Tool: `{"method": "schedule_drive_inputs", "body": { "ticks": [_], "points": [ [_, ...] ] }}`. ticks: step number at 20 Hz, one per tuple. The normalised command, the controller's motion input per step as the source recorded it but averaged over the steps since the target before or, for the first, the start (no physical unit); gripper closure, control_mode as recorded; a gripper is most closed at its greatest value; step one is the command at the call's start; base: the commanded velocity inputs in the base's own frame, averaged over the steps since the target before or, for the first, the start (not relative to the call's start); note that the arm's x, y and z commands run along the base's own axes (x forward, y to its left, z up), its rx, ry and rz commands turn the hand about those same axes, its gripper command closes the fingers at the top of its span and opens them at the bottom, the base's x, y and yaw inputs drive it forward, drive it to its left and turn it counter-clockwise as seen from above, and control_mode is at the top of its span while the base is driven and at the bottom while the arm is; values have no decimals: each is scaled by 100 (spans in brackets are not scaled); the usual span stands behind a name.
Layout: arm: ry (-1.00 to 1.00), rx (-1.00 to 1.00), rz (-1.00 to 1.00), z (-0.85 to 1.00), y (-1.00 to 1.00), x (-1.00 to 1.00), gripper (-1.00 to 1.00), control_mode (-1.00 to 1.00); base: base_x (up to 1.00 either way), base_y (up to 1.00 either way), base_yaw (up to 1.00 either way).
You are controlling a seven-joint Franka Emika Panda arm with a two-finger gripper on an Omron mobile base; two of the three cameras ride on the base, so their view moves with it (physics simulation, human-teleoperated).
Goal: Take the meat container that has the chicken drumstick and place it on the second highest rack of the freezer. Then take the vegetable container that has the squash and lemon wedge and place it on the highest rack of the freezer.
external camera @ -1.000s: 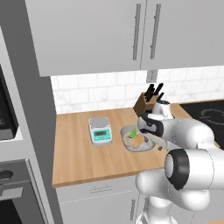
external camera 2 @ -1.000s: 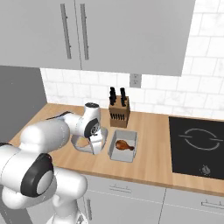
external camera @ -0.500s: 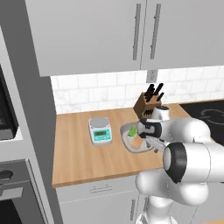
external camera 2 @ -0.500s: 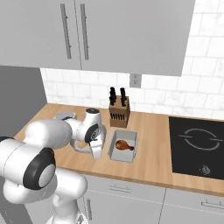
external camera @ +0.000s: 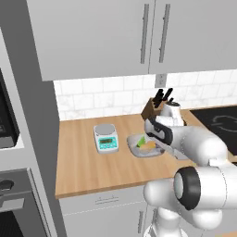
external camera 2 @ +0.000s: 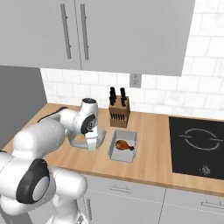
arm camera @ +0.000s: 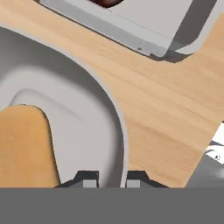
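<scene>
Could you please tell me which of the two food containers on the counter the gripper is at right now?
The round grey vegetable container holding the orange squash: the gripper straddles its rim. The rectangular grey tray with the brown chicken drumstick sits beside it, untouched.

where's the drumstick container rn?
The drumstick container sits on the wooden counter in the right base view, between the vegetable container and the cooktop, in front of the knife block.
</scene>
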Motion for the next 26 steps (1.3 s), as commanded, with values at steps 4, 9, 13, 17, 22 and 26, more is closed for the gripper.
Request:
{"method": "schedule_drive_inputs", "body": {
  "ticks": [4,9,13,17,22,26],
  "points": [
    [-18,0,-4,100,40,-60,100,-100,0,0,0],
    [-44,0,0,80,15,-100,100,-100,0,0,0],
    [-28,0,-1,81,4,-85,100,-100,0,0,0],
    [-4,0,-2,1,0,-7,100,-100,0,0,0],
    [0,0,0,0,9,-53,100,100,-20,4,1],
    [0,0,0,0,0,0,100,100,-100,11,37]
  ]
}}
